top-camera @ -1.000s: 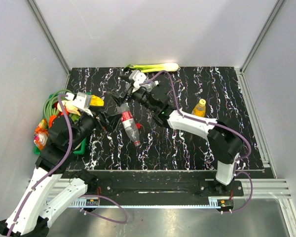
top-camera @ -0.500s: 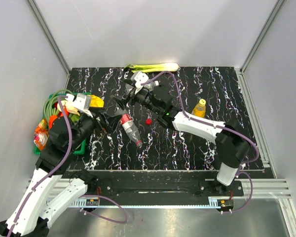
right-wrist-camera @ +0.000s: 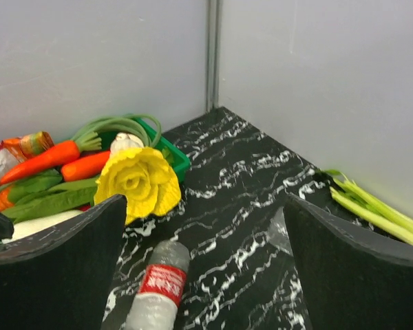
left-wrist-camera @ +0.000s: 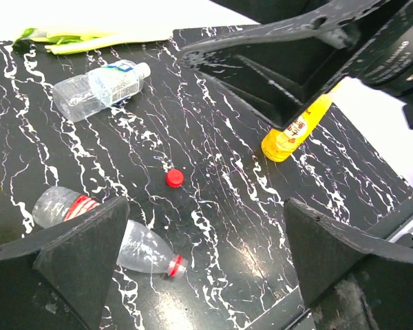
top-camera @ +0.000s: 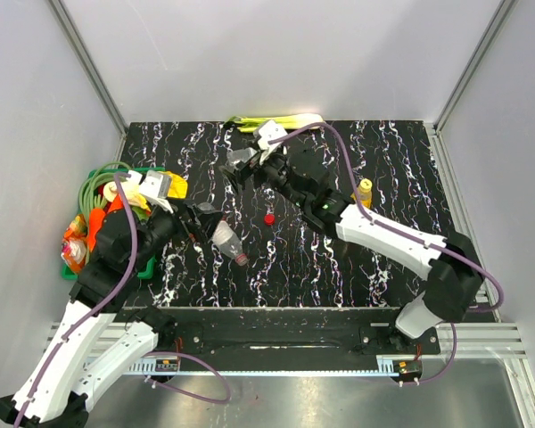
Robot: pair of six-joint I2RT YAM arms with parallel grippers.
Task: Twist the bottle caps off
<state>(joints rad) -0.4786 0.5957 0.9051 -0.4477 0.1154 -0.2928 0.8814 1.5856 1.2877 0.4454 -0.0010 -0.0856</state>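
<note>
White-blue cap (left-wrist-camera: 143, 69), sitting at eleven o'clock, is looking light and slick, probably needing a rim grip; left pincer (left-wrist-camera: 205, 206) and right pincer (right-wrist-camera: 205, 206) are gaping wide, holding nothing.

Red round plastic screw cap (left-wrist-camera: 174, 179): was off its bottle, lying alone at the centre of the left wrist view, apart from every bottle.
Clear red-labelled plastic bottle (left-wrist-camera: 146, 249): lay on its side at lower left of that view, its uncapped, red-ringed neck pointing to the lower right.
Clear blue-green-labelled plastic bottle (left-wrist-camera: 100, 88): lay on its side at upper left, with its white cap (left-wrist-camera: 143, 69) on and pointing right.
Small yellow-orange juice bottle (top-camera: 363, 194): stood upright right of centre in the top view, with its cap on.
</note>
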